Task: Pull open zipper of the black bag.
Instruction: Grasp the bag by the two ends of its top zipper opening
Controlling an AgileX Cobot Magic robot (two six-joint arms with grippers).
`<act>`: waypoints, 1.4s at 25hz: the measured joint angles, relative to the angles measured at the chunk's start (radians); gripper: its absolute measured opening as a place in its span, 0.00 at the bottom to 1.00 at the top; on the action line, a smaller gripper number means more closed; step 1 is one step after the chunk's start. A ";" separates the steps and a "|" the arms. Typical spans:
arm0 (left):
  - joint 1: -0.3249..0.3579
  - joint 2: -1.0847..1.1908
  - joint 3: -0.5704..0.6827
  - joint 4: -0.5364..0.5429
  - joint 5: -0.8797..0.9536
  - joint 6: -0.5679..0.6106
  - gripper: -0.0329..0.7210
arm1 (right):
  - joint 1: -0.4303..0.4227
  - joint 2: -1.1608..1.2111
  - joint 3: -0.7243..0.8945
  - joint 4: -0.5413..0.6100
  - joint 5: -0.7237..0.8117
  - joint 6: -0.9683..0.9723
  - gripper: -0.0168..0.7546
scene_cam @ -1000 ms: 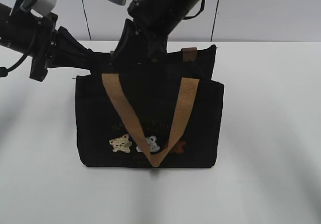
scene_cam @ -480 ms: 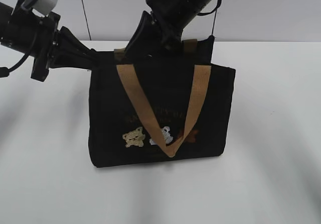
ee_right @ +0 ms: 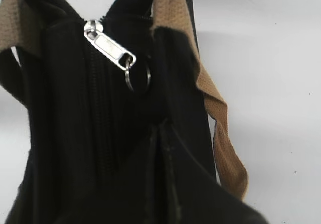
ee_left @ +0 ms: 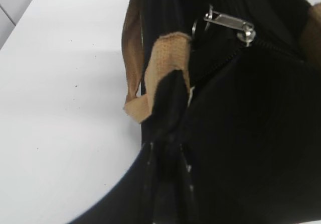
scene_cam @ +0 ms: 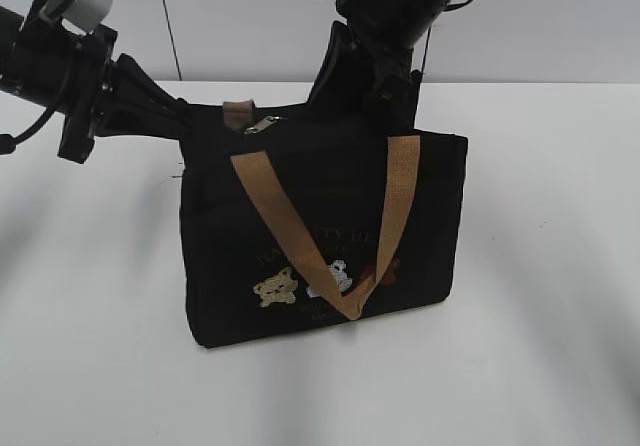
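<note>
The boxy black fabric bag [scene_cam: 325, 236] stands on the white counter [scene_cam: 90, 296]. Left gripper [ee_left: 168, 101] fingers clamp its left top edge. Right gripper [ee_right: 160, 128] fingers are closed on nothing over the middle of the bag's top (not on the silver zipper pull [ee_right: 108, 45]). Risk: the pull lies free near the left end, so tugging fabric merely drags or tips the bag.

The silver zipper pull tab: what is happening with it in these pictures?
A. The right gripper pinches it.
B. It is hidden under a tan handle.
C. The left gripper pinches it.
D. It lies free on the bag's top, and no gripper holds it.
D: in both wrist views the silver pull tab lies bare on the black bag, with no gripper finger on it.
</note>
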 joint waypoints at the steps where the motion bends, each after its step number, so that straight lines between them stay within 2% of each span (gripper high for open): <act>1: 0.000 0.000 0.000 0.000 0.000 0.000 0.12 | 0.000 -0.002 0.000 0.001 -0.001 0.000 0.00; 3: 0.000 0.000 0.000 0.000 0.000 0.000 0.12 | 0.000 -0.010 0.000 0.025 -0.001 -0.001 0.00; 6: 0.000 0.000 0.000 0.000 0.000 0.000 0.12 | 0.000 -0.030 0.000 0.126 -0.001 -0.047 0.02; 7: 0.000 0.000 0.000 0.000 0.000 0.000 0.12 | 0.000 -0.035 0.000 0.162 -0.001 -0.081 0.05; 11: 0.000 0.000 0.000 0.000 0.000 0.000 0.12 | 0.003 -0.041 0.000 0.232 -0.001 -0.144 0.32; 13: 0.000 0.000 0.000 0.000 0.000 0.000 0.12 | 0.009 -0.039 0.000 0.238 -0.002 -0.149 0.39; 22: 0.000 0.000 0.000 0.000 -0.001 0.000 0.12 | 0.063 0.013 0.000 0.165 -0.002 -0.207 0.40; 27: 0.000 0.000 0.000 0.000 -0.001 0.000 0.12 | 0.069 0.032 0.000 0.163 -0.002 -0.297 0.40; 35: 0.000 0.000 0.000 0.002 -0.002 0.000 0.12 | 0.069 0.051 -0.001 0.166 -0.003 -0.307 0.40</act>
